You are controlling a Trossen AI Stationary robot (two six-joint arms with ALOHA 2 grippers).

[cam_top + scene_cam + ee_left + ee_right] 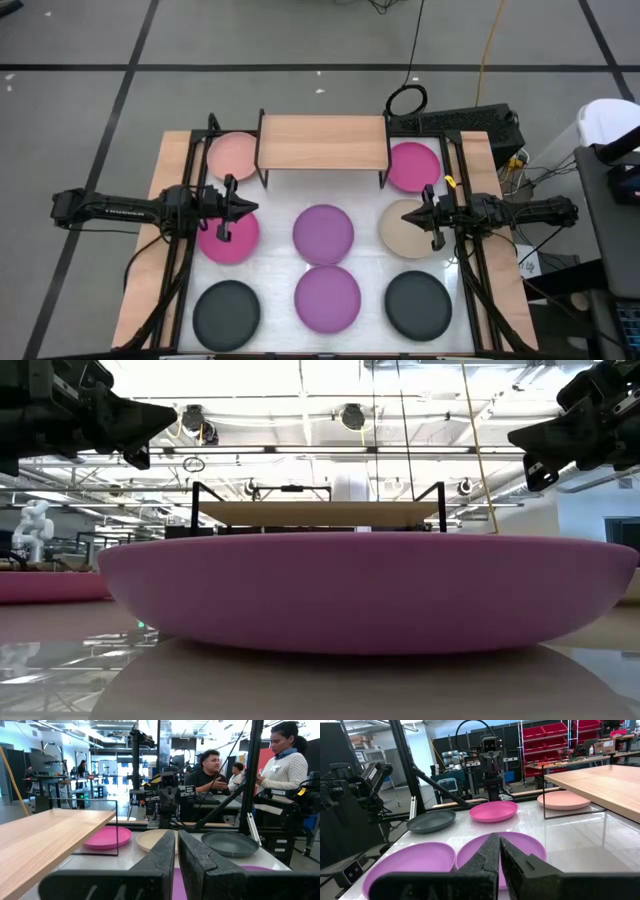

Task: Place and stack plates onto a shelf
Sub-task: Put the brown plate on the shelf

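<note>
Both my grippers are hovering with fingers pressed together, holding nothing. Left gripper is hanging over the near magenta plate; right gripper is hanging over the beige plate. Closed like this I'm risking jabbing down on a plate and skidding it across the slick white table instead of pinching the rim, so I should be opening before dropping.

Front row: black plate, purple plate, second black plate. Middle: another purple plate, touching or just beside the front one; dragging one could be bumping the other.

Farther back, the shelf is standing bare, nothing stacked yet. The salmon plate is lying just beside its left legs and the far magenta plate by its right legs. Lifting either could be clipping those thin black legs or the board edge, tilting the plate out of my pinch. Both arms reaching for the shelf together are also risking a collision.
</note>
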